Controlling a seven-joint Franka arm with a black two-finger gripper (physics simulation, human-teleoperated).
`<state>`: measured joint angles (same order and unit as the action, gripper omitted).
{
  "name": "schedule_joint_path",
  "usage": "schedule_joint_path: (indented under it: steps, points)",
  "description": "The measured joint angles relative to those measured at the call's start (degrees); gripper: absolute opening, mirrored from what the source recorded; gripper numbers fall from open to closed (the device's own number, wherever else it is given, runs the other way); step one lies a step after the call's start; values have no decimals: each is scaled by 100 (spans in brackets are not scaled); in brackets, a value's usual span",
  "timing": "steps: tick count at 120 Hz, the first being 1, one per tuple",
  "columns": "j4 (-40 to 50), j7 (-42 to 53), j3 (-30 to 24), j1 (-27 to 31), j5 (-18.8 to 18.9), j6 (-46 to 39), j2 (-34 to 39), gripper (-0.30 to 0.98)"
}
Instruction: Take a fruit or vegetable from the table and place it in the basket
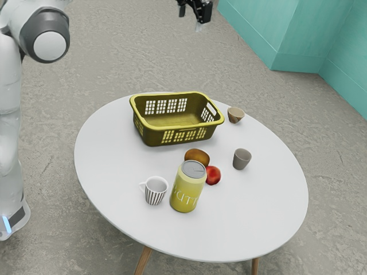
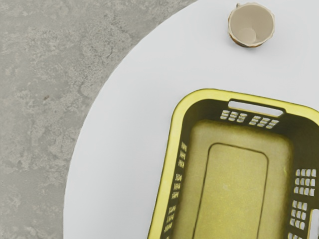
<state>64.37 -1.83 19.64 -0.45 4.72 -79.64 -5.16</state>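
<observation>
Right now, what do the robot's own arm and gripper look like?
My arm is smooth, rounded and white, with a dark grey ring around a pale round cap and a glowing blue strip near the floor. My gripper is black and angular.

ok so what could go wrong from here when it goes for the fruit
The tall yellow can stands close beside the red fruit and the brown piece, so a low approach might tip it, perhaps into the striped mug. Those two pieces sit close together, so grasping one could roll the other. The basket has raised walls; fruit carried too low may catch on the rim.
</observation>
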Motion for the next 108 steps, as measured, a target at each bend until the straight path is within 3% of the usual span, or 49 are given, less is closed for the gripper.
schedule_joint_path:
  steps: [54, 108]
  points:
    - [1026, 474, -114, -66, -451, -434, -896, 66]
    - [2661, 790, -1493, -158, -619, -1172, -373, 66]
